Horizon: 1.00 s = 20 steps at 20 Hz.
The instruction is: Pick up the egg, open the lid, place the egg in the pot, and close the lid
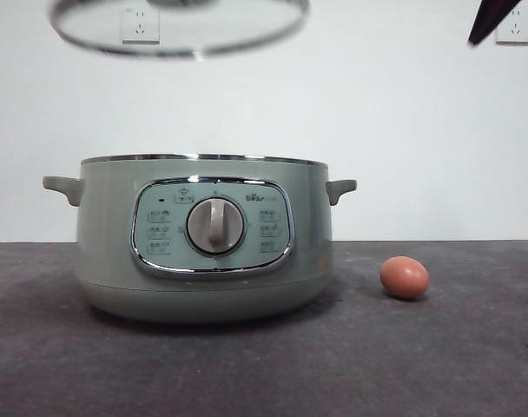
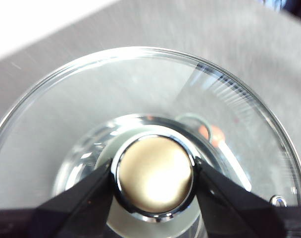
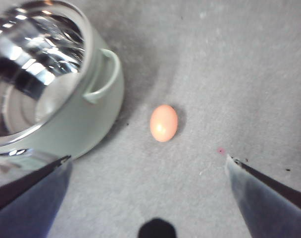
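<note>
The pale green pot (image 1: 203, 239) stands open on the table, its shiny steel inside showing in the right wrist view (image 3: 46, 84). My left gripper (image 2: 153, 178) is shut on the metal-topped knob of the glass lid (image 2: 140, 99) and holds the lid high above the pot, at the top of the front view (image 1: 177, 30). The brown-orange egg (image 1: 404, 277) lies on the table to the right of the pot. My right gripper (image 3: 148, 163) is open and empty, high above the egg (image 3: 164, 123); only its black tip (image 1: 490, 19) shows at the front view's top right.
The grey table top (image 1: 438, 356) stretches in front of and to the right of the pot. A white wall with two power sockets (image 1: 516, 26) stands behind.
</note>
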Motion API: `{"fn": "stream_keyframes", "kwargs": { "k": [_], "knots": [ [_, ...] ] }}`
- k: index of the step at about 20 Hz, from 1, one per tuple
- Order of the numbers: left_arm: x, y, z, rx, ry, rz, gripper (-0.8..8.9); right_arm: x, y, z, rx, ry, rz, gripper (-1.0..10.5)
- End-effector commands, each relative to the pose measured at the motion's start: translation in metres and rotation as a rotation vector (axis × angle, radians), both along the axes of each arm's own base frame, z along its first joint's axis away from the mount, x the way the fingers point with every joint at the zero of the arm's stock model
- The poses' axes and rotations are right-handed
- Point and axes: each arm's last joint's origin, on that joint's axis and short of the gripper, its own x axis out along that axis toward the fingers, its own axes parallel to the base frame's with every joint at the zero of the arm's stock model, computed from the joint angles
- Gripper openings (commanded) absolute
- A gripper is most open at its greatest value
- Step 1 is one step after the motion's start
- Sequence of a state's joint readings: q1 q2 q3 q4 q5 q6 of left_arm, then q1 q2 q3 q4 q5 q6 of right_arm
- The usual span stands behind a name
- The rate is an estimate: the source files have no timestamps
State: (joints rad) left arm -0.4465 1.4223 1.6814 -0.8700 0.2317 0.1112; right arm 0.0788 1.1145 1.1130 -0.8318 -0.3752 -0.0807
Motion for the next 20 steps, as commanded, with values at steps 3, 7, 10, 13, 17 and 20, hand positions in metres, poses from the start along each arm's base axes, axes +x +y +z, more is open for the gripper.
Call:
{"fn": "stream_keyframes", "kwargs": {
  "k": [3, 7, 10, 13, 17, 20],
  "knots": [
    [-0.064, 0.043, 0.045, -0.065, -0.131, 0.056, -0.08, 0.038, 0.018, -0.028, -0.019, 0.078, 0.04, 6.0],
    [-0.126, 0.075, 0.06, -0.048, -0.191, 0.142, -0.08, 0.072, 0.044, -0.063, -0.111, 0.11, 0.057, 6.0],
    [-0.167, 0.093, 0.061, -0.011, -0.215, 0.226, -0.08, 0.09, 0.056, -0.09, -0.163, 0.14, 0.068, 6.0],
    [-0.2, 0.107, 0.058, -0.018, -0.217, 0.271, -0.08, 0.102, 0.064, -0.111, -0.181, 0.174, 0.08, 5.9],
    [-0.225, 0.117, 0.053, -0.027, -0.201, 0.304, -0.08, 0.112, 0.074, -0.134, -0.215, 0.196, 0.085, 5.9],
    [-0.231, 0.12, 0.053, -0.048, -0.208, 0.313, -0.08, 0.118, 0.08, -0.146, -0.223, 0.194, 0.091, 5.9]
  ]
}}
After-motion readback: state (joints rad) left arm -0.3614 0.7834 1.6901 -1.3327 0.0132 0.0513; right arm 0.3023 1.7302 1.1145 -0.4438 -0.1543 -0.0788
